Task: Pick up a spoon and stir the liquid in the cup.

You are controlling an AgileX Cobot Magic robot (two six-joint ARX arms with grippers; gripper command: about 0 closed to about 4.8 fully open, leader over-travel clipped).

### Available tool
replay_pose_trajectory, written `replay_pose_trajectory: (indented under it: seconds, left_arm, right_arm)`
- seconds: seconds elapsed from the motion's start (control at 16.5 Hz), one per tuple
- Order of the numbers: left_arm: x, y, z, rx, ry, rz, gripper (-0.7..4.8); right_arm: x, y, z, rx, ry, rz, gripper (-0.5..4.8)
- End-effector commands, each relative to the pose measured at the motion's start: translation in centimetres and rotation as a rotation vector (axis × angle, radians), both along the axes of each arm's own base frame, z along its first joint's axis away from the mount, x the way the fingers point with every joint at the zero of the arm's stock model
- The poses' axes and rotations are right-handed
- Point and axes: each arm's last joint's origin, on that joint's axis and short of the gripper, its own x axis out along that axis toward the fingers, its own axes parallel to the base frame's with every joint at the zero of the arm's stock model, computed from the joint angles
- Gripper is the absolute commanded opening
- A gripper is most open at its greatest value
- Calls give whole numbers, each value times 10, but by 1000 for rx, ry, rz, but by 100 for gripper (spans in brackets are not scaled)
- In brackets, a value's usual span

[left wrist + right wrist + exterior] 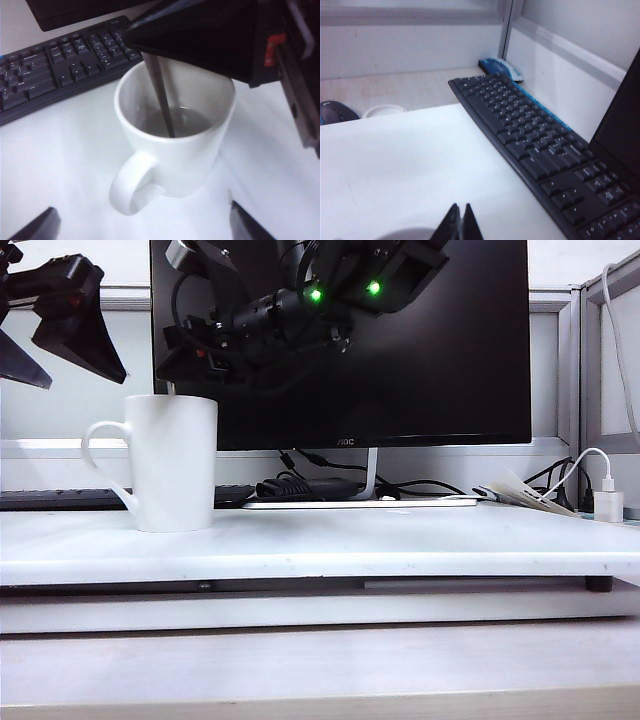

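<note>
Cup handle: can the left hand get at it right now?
Probably yes. The left hand is open and hovers near the cup, whose loop faces it unobstructed. The right hand holds the spoon above the rim only.

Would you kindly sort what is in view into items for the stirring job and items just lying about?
Job: cup, spoon standing in it, right gripper shut above the cup, left gripper open nearby.
Lying about: keyboard, monitor, mouse, charger.
</note>
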Motion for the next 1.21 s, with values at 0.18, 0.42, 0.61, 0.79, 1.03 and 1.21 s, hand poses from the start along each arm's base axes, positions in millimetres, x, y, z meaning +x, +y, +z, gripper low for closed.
replay_pose_trajectory:
  seconds: [0.18, 0.42, 0.61, 0.79, 1.03, 1.21]
  left_arm:
    - [0, 0, 3, -2, -20, 1, 479]
    - [0, 0, 3, -2, -21, 1, 479]
    - [0, 0, 3, -2, -20, 1, 479]
    - [0, 0, 3, -2, -21, 1, 479]
    - [0, 0, 3, -2, -21, 1, 479]
    - [0, 0, 3, -2, -22, 1, 479]
  right_arm:
    - [-7, 2, -2, -13, 57, 144, -6]
    - [-5, -3, -12, -122, 137, 7, -6]
    - [0, -5, -6, -102, 61, -143, -6]
    - [-1, -2, 8, 4, -21, -42, -6]
    - [-7, 1, 6, 23, 57, 163, -6]
    - [-12, -4, 7, -42, 124, 139, -6]
